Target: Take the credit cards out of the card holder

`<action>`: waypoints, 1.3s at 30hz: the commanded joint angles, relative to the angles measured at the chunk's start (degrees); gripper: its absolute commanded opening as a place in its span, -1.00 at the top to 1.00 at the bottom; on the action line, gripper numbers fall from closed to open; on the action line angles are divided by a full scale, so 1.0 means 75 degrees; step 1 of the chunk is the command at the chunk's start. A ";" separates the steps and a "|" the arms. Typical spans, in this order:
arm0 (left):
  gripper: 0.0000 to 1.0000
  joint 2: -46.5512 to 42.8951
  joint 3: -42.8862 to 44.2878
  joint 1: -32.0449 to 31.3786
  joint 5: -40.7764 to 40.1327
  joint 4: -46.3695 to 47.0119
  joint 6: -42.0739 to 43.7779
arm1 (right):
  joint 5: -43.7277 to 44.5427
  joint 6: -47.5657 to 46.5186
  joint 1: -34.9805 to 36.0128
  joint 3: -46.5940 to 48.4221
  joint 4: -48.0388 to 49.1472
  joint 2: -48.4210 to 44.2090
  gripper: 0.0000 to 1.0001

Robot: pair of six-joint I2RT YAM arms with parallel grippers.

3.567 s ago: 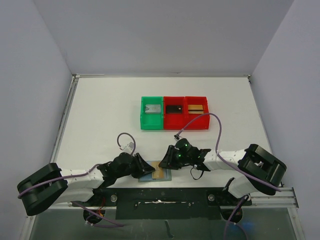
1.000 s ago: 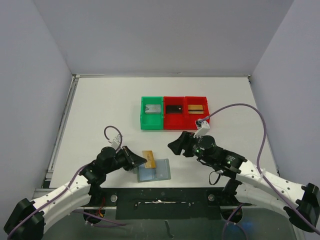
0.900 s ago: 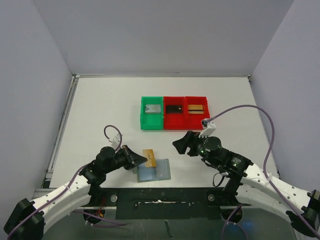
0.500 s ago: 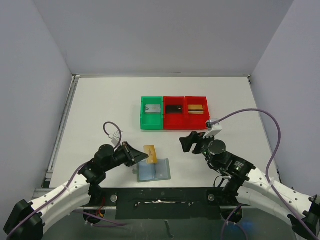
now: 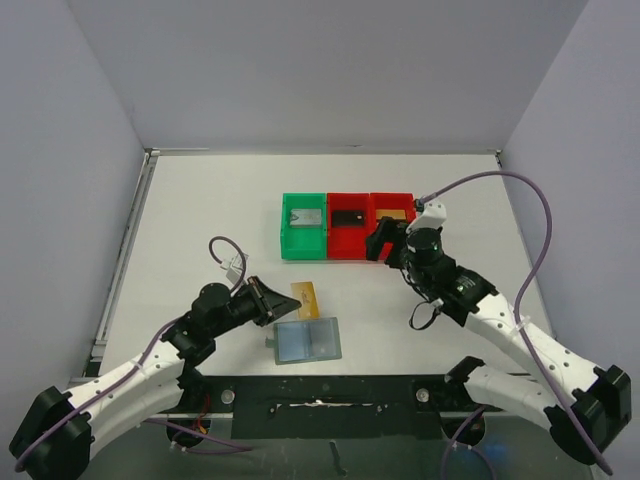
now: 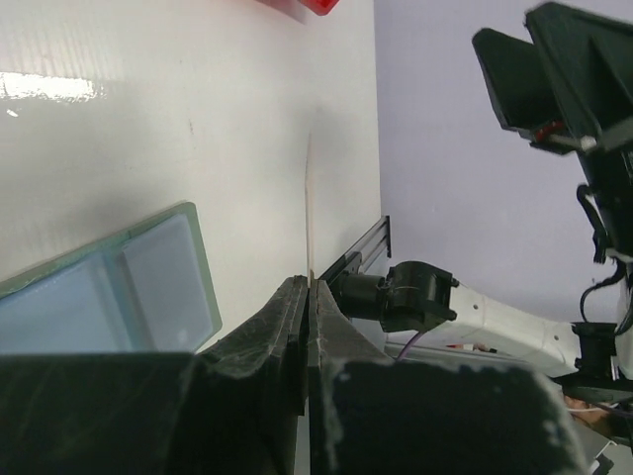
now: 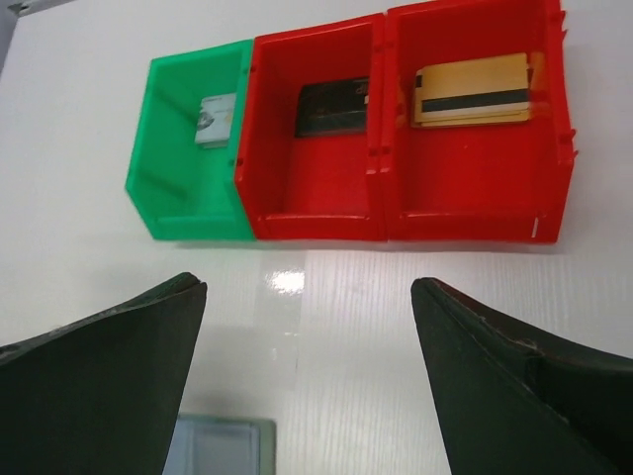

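The pale blue-grey card holder (image 5: 307, 340) lies open and flat near the table's front edge; its panels show in the left wrist view (image 6: 109, 287) and one corner shows in the right wrist view (image 7: 218, 450). My left gripper (image 5: 277, 303) is shut on a gold-tan credit card (image 5: 305, 297), held just beyond the holder. That card appears edge-on in the left wrist view (image 6: 310, 198), rising from the closed jaws of the left gripper (image 6: 309, 282). My right gripper (image 5: 383, 240) hovers open and empty by the red bins, with bare table between its fingers (image 7: 309, 287).
Three joined bins stand at mid-table: a green bin (image 7: 188, 148) with a grey card, a middle red bin (image 7: 312, 158) with a black card, and a right red bin (image 7: 475, 158) holding a gold card (image 7: 473, 89). The right arm's purple cable loops above.
The right arm swung away from the holder to the red bins and its jaws spread wider. The left gripper carried the gold card a little farther from the holder.
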 commanded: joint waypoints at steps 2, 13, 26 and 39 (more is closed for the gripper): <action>1.00 -0.0160 0.0438 0.0039 0.0060 0.0290 0.0122 | -0.1318 0.0070 -0.1438 0.1026 -0.1080 0.1378 -0.62; 1.00 -0.0410 0.0227 0.0042 0.0097 0.0022 -0.0133 | -0.1886 -0.0190 -0.1855 0.2530 -0.1501 0.3446 -0.45; 1.00 -0.0597 0.0518 0.0028 0.0346 -0.0723 0.0058 | -0.1531 -0.0734 -0.1955 0.4473 -0.2541 0.5896 -0.04; 1.00 -0.0695 0.0826 0.0036 0.0269 -0.1545 0.0364 | -0.1449 -0.0871 -0.1928 0.4813 -0.2633 0.6543 0.24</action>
